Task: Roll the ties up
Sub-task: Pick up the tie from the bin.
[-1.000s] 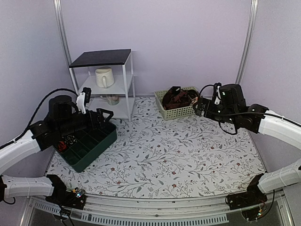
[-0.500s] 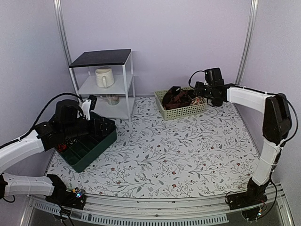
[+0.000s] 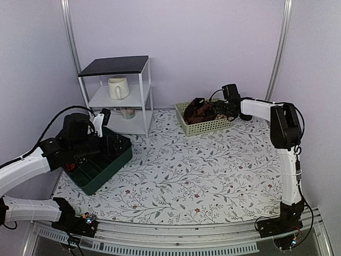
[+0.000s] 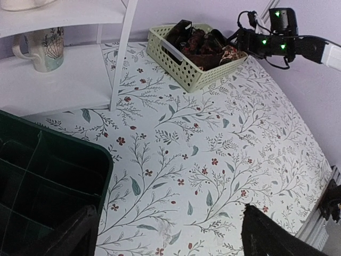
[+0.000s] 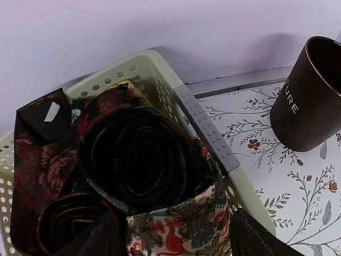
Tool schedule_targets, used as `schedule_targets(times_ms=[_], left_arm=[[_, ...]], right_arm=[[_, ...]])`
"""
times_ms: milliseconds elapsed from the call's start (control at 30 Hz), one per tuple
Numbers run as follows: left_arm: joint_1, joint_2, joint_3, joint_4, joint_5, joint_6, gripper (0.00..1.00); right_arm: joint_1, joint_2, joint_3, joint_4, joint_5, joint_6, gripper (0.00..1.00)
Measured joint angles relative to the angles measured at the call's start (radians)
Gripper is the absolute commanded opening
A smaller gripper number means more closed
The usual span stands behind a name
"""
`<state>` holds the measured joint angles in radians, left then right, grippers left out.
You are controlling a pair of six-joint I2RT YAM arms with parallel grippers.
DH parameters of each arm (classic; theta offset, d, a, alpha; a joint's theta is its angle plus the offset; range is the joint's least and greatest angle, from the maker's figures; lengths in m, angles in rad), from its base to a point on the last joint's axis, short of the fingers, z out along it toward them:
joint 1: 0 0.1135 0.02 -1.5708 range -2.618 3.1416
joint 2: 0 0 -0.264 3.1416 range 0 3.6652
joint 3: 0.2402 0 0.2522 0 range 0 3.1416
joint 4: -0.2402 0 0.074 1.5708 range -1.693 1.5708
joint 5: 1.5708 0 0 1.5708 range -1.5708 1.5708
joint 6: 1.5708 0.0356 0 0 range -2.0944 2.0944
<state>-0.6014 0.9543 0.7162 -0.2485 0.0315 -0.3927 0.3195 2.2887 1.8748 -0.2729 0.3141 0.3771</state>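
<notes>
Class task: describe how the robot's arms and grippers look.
Both the left arm and right arm have white links joined by black joints, with black cables. The left gripper and right gripper each have two dark fingers. Green lights glow behind the right gripper.

Soft, even light from above. Faint shadows fall on the wall (image 5: 160, 21) behind the basket (image 5: 136, 68) and the cup (image 5: 303, 101). Overhead view slightly soft; wrist views sharp at centre, blurred toward lower corners.

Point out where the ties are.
Top view: the ties sit in the green basket at the back of the table, right of the white shelf, with the right gripper at its right end.
</notes>
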Motion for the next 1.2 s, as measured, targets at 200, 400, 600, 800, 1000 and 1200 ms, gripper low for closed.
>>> schedule_targets(times_ms=[200, 400, 600, 800, 1000, 1200], left_arm=[[0.0, 0.0, 0.0, 0.0, -0.001, 0.001, 0.94], [0.0, 0.0, 0.002, -0.001, -0.011, 0.003, 0.93], [0.0, 0.002, 0.014, -0.006, -0.018, 0.004, 0.93], [0.0, 0.002, 0.023, -0.003, -0.016, -0.005, 0.92], [0.0, 0.002, 0.016, 0.019, 0.011, -0.03, 0.86], [-0.012, 0.03, 0.012, 0.031, 0.049, -0.035, 0.77]], right_arm=[[-0.027, 0.077, 0.069, -0.009, -0.021, 0.0, 0.68], [-0.036, 0.099, 0.101, -0.021, -0.042, 0.005, 0.35], [-0.039, 0.099, 0.103, -0.037, -0.048, -0.011, 0.19], [-0.039, 0.051, 0.103, -0.069, -0.064, -0.03, 0.17], [-0.039, -0.136, 0.103, -0.079, -0.095, -0.042, 0.14], [-0.039, -0.305, 0.114, -0.08, -0.137, -0.05, 0.1]])
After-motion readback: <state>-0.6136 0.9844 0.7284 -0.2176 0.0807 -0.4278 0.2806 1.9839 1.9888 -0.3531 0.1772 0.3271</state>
